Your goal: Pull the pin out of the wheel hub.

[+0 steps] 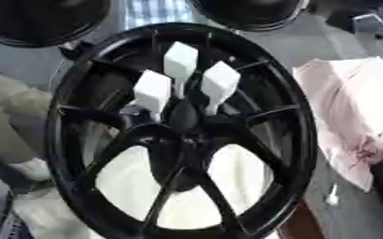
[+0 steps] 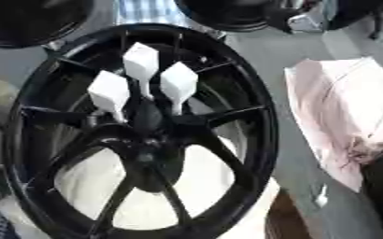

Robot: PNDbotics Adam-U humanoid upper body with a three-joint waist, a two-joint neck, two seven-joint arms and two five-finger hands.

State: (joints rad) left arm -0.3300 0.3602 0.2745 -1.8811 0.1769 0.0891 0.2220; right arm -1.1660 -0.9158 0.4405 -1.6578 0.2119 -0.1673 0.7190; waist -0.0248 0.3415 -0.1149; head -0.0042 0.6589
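In the left eye view, a large black wheel hub [image 1: 182, 135] is seen filling most of the frame, its rim tilted slightly and its spokes spreading out from a dark centre. Three white pins [image 1: 181, 60] are seen standing up out of the hub's centre, fanned apart at their broad tops and drawn close together at their thin stems. All three are still seated in the hub. Something pale is glimpsed through the lower spoke gaps. A pink cloth [image 1: 354, 109] is spotted lying just to the right of the rim, and parts of two more black wheels [image 1: 39, 21] are caught along the top edge. Only part of a robot hand is shown here, so whether the hands are released or clenched cannot be told.

In the right eye view, the same hub is found shifted a little to the left, with the pins again upright at its centre and the pink cloth beside it. Part of a hand is shown here too.
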